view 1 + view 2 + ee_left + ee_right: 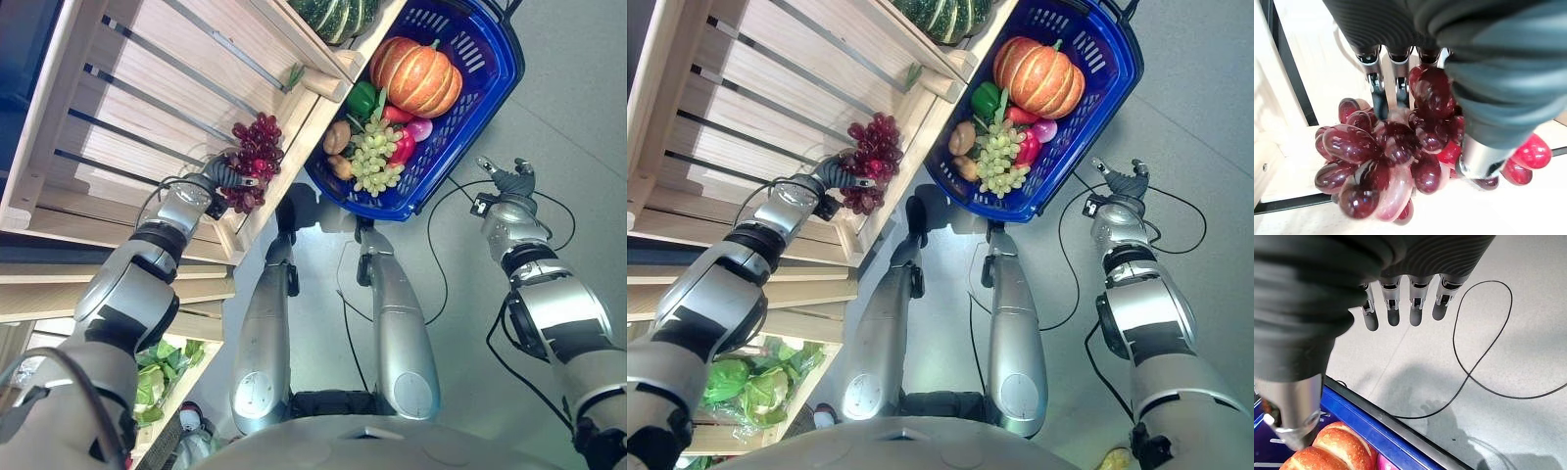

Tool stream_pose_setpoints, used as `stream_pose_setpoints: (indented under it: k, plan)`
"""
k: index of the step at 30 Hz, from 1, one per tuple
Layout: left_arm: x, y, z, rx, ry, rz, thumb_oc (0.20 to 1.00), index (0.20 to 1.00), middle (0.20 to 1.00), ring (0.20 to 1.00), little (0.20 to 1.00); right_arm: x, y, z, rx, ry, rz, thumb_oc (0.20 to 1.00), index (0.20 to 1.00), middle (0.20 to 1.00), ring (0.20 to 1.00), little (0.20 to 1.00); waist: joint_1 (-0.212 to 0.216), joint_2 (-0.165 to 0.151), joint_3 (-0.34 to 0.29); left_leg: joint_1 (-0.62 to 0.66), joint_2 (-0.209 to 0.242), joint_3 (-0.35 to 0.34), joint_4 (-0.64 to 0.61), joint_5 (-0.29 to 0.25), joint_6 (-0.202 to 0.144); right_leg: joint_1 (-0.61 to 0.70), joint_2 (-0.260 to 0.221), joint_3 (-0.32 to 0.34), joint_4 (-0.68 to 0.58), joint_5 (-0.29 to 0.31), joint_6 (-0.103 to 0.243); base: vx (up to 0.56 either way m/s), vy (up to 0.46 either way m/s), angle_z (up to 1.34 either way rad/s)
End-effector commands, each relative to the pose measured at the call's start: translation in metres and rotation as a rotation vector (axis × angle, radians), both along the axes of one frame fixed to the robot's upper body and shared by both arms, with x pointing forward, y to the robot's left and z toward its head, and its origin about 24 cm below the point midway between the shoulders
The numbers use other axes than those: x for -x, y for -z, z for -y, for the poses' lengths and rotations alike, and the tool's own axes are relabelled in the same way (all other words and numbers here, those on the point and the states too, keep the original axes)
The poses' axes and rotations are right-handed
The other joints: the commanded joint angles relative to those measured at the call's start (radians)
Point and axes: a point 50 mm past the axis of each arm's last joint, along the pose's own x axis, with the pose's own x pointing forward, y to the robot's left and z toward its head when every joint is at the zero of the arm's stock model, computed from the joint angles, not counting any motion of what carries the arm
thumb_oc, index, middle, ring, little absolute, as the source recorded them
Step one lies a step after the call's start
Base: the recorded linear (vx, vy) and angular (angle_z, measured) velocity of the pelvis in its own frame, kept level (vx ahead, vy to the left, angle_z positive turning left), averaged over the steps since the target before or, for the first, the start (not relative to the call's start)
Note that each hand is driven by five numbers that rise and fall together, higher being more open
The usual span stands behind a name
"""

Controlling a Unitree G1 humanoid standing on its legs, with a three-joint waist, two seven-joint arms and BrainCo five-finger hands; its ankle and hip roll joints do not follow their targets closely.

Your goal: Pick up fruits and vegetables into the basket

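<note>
A bunch of dark red grapes (255,152) sits at the front edge of a wooden crate shelf (147,88), with my left hand (223,174) closing on it. In the left wrist view the fingers (1376,88) and thumb (1476,156) curl round the red grapes (1381,156). To the right, the blue basket (495,69) holds an orange pumpkin (416,76), green grapes (372,157), a green pepper (361,98), a red pepper (403,147) and a potato (336,137). My right hand (509,181) hangs open over the floor beside the basket, its fingers (1393,308) straight.
A green striped squash (338,15) lies in the crate above the grapes. Leafy greens (157,367) fill a lower shelf at the bottom left. Grey floor (578,108) spreads to the right of the basket.
</note>
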Motion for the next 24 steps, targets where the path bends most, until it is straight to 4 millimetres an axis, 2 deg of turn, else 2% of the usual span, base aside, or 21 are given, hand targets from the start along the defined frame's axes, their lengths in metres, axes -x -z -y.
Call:
stream_pose_setpoints:
  k: [1,16,24]
  plan:
    - [0.003,0.015,0.025,0.067,0.083,-0.021,0.200,0.200,0.200,0.200,0.200,0.008,0.013,0.002,-0.011,0.046,-0.023,1.000,1.000,1.000,1.000,1.000,0.019,-0.027,-0.034,-0.010,-0.046,0.014,0.080,-0.103,0.011,0.032,0.063,0.022,-0.012,0.002,0.086,0.00,0.000,0.00]
    - [0.003,0.014,0.024,0.282,0.002,0.055,0.200,0.200,0.200,0.200,0.200,0.008,0.016,0.000,-0.016,0.046,-0.021,1.000,1.000,1.000,1.000,1.000,0.022,-0.032,-0.034,-0.006,-0.049,0.009,0.081,-0.105,0.011,0.035,0.066,0.026,-0.009,0.000,0.085,0.00,0.000,0.00]
    - [0.002,-0.005,0.027,0.666,-0.011,0.164,0.200,0.200,0.200,0.200,0.200,0.012,0.019,0.003,-0.013,0.052,-0.011,1.000,1.000,1.000,1.000,1.000,0.025,-0.025,-0.034,-0.005,-0.050,0.005,0.085,-0.109,0.010,0.034,0.065,0.028,-0.001,-0.007,0.086,0.00,0.000,0.00]
